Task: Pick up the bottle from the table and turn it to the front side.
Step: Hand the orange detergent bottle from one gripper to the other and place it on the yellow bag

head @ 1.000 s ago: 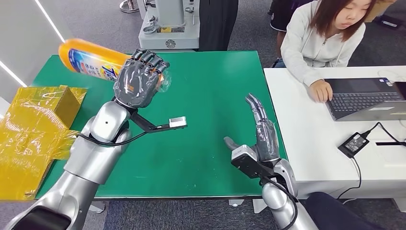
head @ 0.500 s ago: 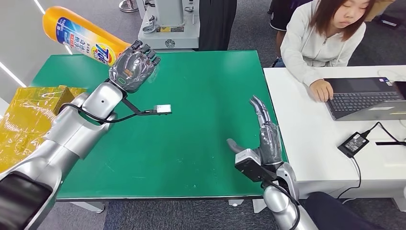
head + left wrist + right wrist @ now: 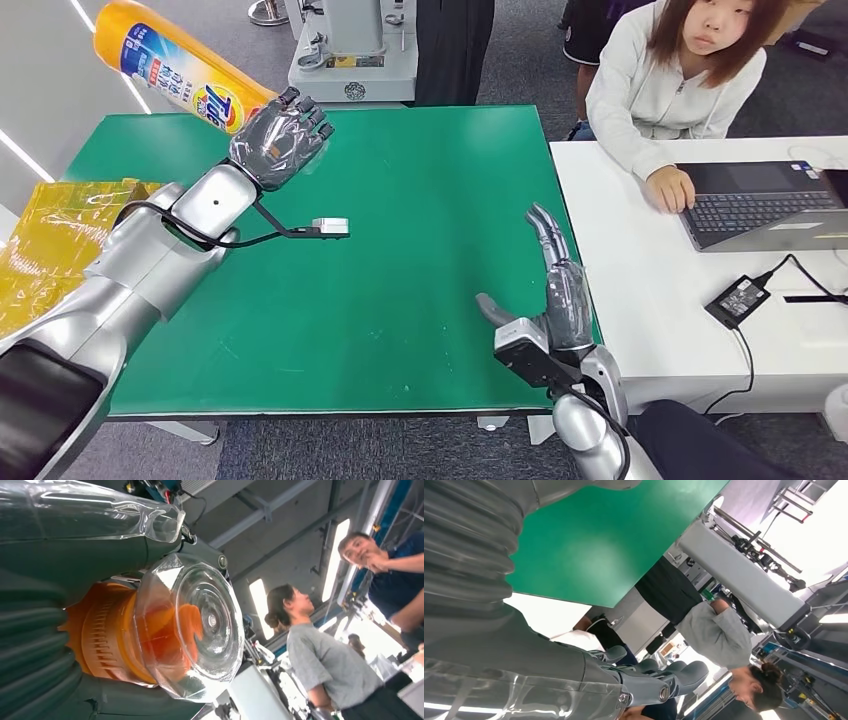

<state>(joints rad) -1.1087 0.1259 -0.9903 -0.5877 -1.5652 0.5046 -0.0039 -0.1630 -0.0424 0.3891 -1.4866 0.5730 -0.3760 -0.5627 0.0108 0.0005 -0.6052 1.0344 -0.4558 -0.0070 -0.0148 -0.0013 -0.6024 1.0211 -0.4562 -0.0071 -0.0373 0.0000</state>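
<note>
The bottle (image 3: 170, 68) is held aloft by the left hand (image 3: 277, 142), clear of the table (image 3: 420, 230), over its far left corner. Its body extends up and to the left beyond the fingers (image 3: 305, 106), and its cap (image 3: 165, 625) sits within their curl. The right hand (image 3: 556, 290) is raised above the table's near right edge, its fingers pointing away from the robot. To the right of those fingers a second table (image 3: 660, 300) is placed, on which a laptop (image 3: 765, 205) and a power adapter (image 3: 737, 302) lie. Behind it a person (image 3: 680, 80) is seated.
</note>
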